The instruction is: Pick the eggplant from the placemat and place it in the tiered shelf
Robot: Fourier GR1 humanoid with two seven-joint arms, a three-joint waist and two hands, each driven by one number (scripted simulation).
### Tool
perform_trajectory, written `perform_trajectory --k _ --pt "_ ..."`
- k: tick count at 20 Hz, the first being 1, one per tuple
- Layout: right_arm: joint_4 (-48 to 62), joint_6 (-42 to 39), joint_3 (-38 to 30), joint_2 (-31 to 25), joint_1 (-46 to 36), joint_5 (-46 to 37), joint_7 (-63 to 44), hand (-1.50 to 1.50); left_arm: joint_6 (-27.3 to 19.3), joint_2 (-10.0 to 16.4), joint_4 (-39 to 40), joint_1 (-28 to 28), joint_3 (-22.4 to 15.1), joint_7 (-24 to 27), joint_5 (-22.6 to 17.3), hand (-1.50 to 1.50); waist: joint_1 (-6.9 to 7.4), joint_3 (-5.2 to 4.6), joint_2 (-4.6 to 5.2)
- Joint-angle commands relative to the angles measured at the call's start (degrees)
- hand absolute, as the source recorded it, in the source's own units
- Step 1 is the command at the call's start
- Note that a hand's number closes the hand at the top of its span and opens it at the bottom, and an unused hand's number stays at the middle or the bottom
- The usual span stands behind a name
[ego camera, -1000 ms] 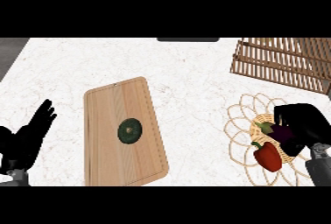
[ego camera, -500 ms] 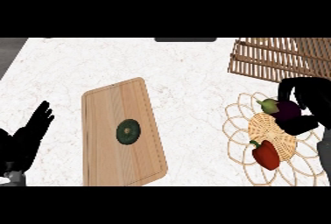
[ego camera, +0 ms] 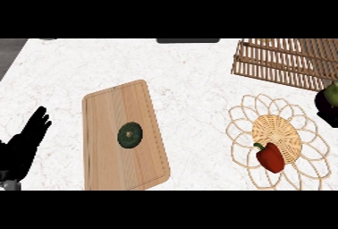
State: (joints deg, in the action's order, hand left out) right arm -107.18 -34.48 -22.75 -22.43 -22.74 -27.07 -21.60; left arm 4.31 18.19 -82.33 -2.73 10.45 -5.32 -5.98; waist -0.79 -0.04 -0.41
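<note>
The eggplant [ego camera: 332,95] is off the placemat [ego camera: 287,129], and its green top peeks in at the right edge, just below the shelf [ego camera: 284,62]. The dark shape under it looks like the right hand [ego camera: 325,112], but I cannot tell if it is open or closed. A red pepper [ego camera: 271,157] lies on the placemat, a round green thing [ego camera: 130,135] sits on the wooden board [ego camera: 105,116], and the left hand [ego camera: 26,143] rests wide open at the left edge

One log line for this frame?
purple eggplant: right edge, off woven placemat, short of slatted wooden shelf | left robot hand: open, resting
</note>
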Motion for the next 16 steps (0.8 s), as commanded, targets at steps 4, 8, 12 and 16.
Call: perform_trajectory --k 4,8,12,16 --pt "-6.7 -6.9 -9.7 -5.6 -7.6 14.1 -13.6 1.5 -0.9 -1.7 0.5 0.5 -0.9 0.6 2.0 0.0 0.5 0.0 0.2" --pt "-4.1 -4.1 -12.1 -9.9 -14.9 16.1 -18.6 1.5 -0.4 -0.5 -4.3 0.0 -0.1 -3.3 0.8 0.0 0.97 0.02 0.14" --pt "-0.5 -1.8 -6.4 -15.2 -19.4 9.5 -19.9 1.5 0.5 -1.2 2.2 2.4 0.3 0.1 1.2 0.0 1.32 -0.03 0.49" --pt "8.3 -0.4 -4.4 -20.2 -20.3 4.6 -13.0 1.5 1.2 0.0 -2.9 1.3 0.9 -2.8 0.5 0.0 1.64 0.03 0.49"
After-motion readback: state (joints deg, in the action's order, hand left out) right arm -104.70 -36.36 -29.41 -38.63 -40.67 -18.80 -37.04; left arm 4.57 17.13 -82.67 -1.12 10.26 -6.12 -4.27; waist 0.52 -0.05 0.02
